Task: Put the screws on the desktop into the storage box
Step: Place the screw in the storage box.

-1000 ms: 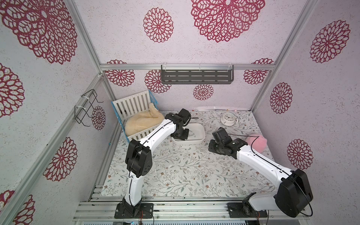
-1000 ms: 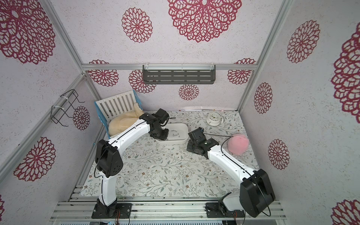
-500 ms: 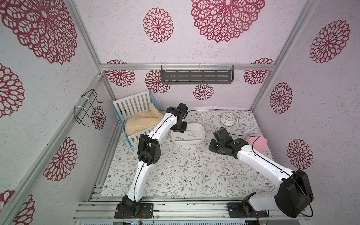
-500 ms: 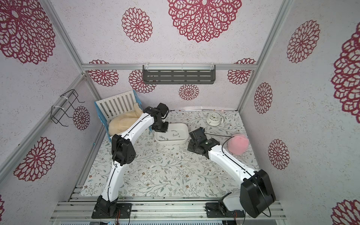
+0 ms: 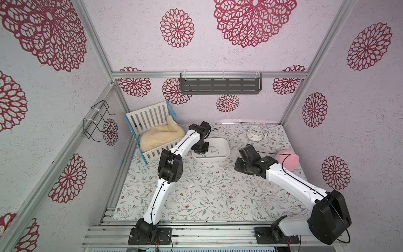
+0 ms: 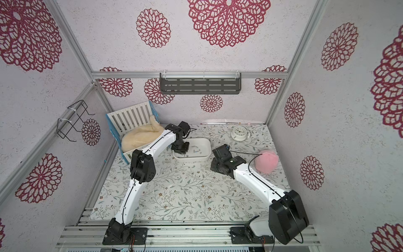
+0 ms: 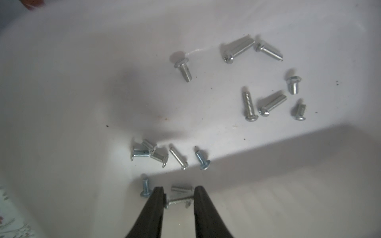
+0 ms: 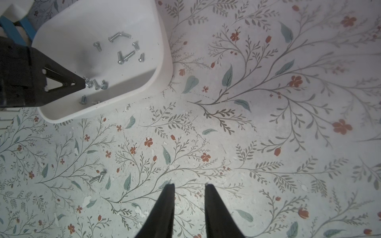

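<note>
Mostly bare desktop [image 8: 268,164] is carrying the storage box [image 5: 211,159] far-centre, screws [image 7: 249,107] lying inside, two beyond its near rim. Left gripper [image 7: 178,193] is hovering inside, parted; right gripper [image 8: 189,185], parted and empty, right of it.

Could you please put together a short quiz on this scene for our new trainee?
1. True or false: the left gripper is inside the plain white shallow plastic storage box.
2. The small silver metal screws lying outside that box are: A) on the white vine-printed desktop; B) in a slatted crib; C) on a grey shelf.
3. Short answer: what does the right gripper hold?
Key: 1 true; 2 A; 3 nothing, its jaws stand apart and empty.
</note>
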Controlling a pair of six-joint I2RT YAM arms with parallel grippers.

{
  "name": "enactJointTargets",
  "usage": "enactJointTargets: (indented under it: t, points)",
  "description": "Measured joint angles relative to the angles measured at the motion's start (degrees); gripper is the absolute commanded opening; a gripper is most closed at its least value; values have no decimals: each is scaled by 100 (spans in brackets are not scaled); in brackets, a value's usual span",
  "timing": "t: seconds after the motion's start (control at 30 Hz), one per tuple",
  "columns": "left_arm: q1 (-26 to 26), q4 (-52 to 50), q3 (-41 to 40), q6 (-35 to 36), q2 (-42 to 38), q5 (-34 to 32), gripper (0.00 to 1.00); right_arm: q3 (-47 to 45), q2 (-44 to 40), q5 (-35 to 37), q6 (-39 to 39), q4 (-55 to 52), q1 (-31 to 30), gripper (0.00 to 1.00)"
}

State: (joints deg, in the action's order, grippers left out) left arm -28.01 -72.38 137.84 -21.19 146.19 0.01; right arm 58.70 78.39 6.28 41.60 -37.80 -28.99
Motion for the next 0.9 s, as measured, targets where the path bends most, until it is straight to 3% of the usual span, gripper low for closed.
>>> enactJointTargets:
  t: [0.63, 0.9]
  points:
    - [0, -42, 87, 20, 94, 70, 44, 0, 0, -42, 0, 0, 2, 30]
    - [0, -70, 389, 22, -986, 44, 45, 0, 0, -192, 31, 13, 0, 30]
